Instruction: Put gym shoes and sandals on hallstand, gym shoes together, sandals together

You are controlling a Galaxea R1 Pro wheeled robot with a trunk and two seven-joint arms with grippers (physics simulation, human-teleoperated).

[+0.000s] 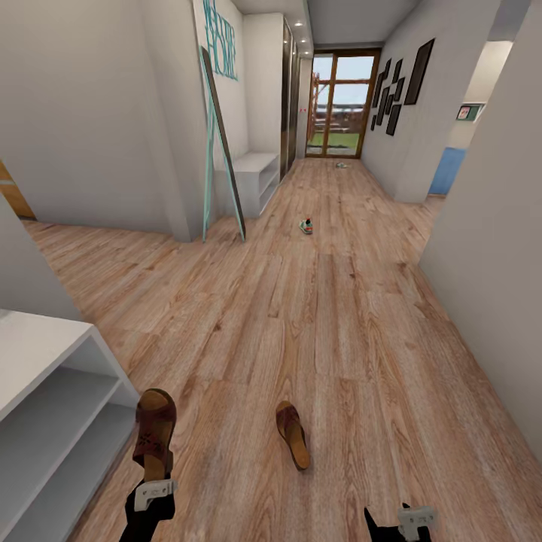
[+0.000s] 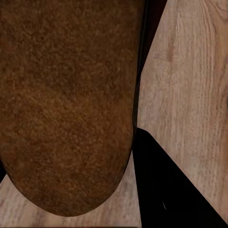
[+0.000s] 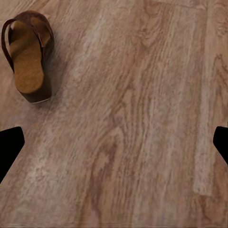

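Observation:
My left gripper (image 1: 154,482) is shut on one brown sandal (image 1: 154,430), held above the corridor floor (image 1: 331,324) beside the white hallstand (image 1: 45,421). In the left wrist view that sandal (image 2: 66,104) is pressed close, with one dark finger (image 2: 166,190) beside it. The other sandal (image 1: 292,433) lies on the planks between my arms, also seen as a sandal (image 3: 28,57) in the right wrist view. My right gripper (image 3: 114,142) is open and holds nothing; it hangs low over bare floor (image 3: 142,118). One gym shoe (image 1: 306,225) lies far up the corridor. A small thing, perhaps the other gym shoe (image 1: 341,165), lies near the glass door.
A tall mirror (image 1: 224,150) leans on the left wall beside a second white bench unit (image 1: 256,175). Walls close the corridor on both sides, with a glass door (image 1: 337,105) at the far end. An opening leads off to the left behind the near wall corner.

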